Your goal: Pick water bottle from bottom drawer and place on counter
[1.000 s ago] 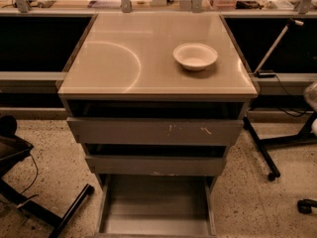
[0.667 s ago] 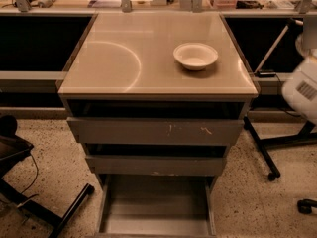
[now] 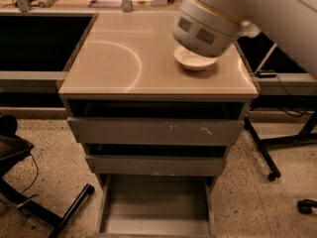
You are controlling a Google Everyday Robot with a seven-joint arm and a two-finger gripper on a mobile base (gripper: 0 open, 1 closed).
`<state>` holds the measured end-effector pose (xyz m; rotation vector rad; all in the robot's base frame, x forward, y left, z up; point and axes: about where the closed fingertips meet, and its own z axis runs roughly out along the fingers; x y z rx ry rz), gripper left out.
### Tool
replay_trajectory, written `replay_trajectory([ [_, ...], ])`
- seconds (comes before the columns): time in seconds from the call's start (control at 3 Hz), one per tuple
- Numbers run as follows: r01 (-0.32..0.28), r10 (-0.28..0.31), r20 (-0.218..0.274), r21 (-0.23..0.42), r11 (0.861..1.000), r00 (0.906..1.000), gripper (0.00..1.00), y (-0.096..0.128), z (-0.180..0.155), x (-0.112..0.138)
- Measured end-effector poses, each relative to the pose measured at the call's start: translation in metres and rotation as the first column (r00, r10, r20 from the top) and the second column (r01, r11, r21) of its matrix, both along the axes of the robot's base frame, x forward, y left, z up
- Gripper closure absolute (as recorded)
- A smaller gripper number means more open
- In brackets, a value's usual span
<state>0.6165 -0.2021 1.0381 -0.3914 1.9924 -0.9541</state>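
Water bottle isn't visible anywhere from this angle, so can't say where it sits. The bottom drawer (image 3: 156,209) is pulled out toward the near edge and shows a smooth grey floor, with its far part tucked under the middle drawer (image 3: 156,165). Above that is the scratched top drawer (image 3: 156,131), both slightly open. The glossy tan counter (image 3: 114,78) has a faint arc mark (image 3: 134,58) on its left half and a white bowl (image 3: 190,62) on its far right. A fat white arm segment (image 3: 205,26) hangs right over the bowl, covering part of it. The gripper is out of shot, so can't tell its state. Black wheeled legs (image 3: 265,155) stand on the speckled floor (image 3: 54,148) to the right.
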Motion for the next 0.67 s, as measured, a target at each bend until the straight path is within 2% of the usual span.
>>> replay_trajectory([
  [0.33,-0.153,0.162,-0.146,0.077,0.985,0.9759,1.0,0.061,-0.085,0.06],
  [0.67,-0.248,0.308,-0.318,0.215,0.945,0.8969,1.0,0.109,-0.204,0.091],
])
